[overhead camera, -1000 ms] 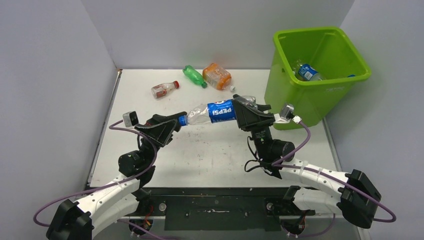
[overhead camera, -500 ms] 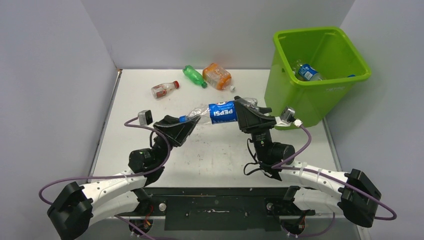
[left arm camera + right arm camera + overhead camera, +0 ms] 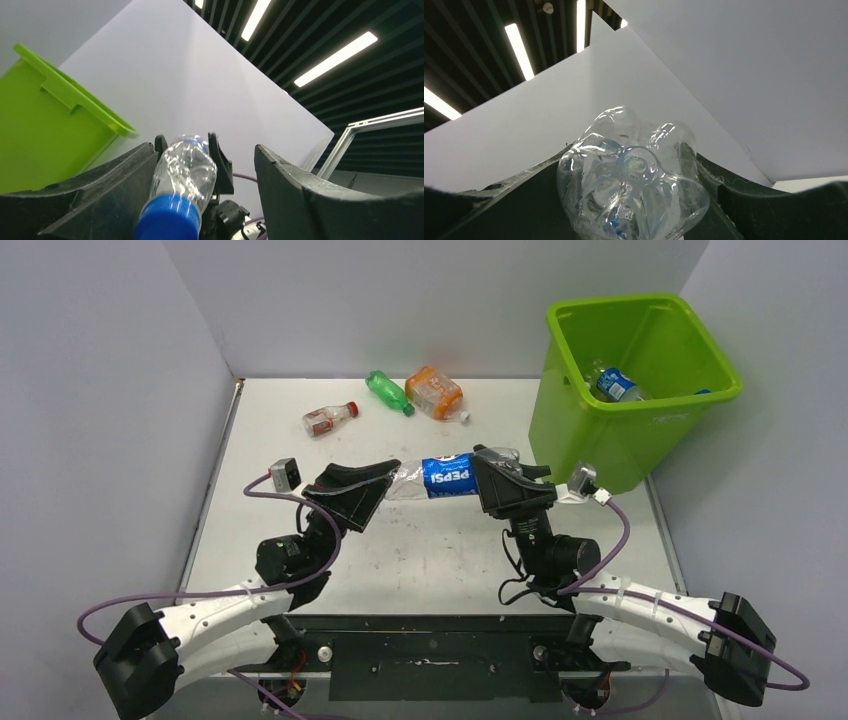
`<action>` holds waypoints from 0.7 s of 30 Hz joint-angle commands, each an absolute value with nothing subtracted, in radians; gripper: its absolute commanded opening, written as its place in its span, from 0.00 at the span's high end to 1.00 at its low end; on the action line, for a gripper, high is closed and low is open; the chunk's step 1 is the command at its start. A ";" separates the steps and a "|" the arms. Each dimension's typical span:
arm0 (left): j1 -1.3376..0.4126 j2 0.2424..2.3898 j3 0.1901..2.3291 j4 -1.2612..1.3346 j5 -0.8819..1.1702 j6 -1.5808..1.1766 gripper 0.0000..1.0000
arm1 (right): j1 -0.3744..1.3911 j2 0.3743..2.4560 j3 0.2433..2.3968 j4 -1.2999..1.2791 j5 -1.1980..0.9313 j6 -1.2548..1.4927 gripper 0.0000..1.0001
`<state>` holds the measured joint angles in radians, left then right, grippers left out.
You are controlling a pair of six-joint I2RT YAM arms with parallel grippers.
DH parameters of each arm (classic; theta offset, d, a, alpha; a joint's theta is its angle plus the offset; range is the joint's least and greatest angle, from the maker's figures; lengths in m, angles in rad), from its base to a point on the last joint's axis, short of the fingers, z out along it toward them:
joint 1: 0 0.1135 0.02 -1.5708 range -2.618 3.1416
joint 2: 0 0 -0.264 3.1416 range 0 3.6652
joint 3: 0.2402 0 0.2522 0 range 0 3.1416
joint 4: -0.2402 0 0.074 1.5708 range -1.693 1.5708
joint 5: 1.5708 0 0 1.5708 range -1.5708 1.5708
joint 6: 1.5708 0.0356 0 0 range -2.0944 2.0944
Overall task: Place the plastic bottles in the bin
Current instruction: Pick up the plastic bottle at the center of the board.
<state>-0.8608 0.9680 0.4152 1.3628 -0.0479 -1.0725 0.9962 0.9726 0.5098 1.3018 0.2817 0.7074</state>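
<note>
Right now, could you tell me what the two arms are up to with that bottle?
The right gripper, jaws part open, holds a crushed Pepsi bottle by its base over the table, near the bin. The left gripper has its jaws around the blue cap end, with a gap on one side, so not clamped. One blue-labelled bottle lies in the bin; a red-capped bottle, a green bottle and an orange bottle lie farther back.

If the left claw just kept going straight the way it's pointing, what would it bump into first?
The Pepsi bottle: its blue-capped end sits between the open fingers of the left gripper. Directly behind it is the right gripper, holding the bottle's other end.
</note>
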 commanded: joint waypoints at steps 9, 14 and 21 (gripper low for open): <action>-0.862 0.978 0.480 1.450 -0.076 -1.070 0.77 | 1.002 0.940 0.461 1.287 0.241 0.659 0.95; -0.864 0.968 0.478 1.412 -0.080 -1.079 0.42 | 1.002 0.934 0.437 1.325 0.269 0.655 0.95; -0.884 0.990 0.470 1.429 -0.076 -1.098 0.33 | 1.001 0.961 0.439 1.435 0.306 0.638 0.95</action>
<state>-0.8673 0.9867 0.4397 1.3651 -0.0834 -1.0843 1.0023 0.9432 0.4335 1.3357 0.2806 0.6743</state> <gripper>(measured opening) 0.709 0.589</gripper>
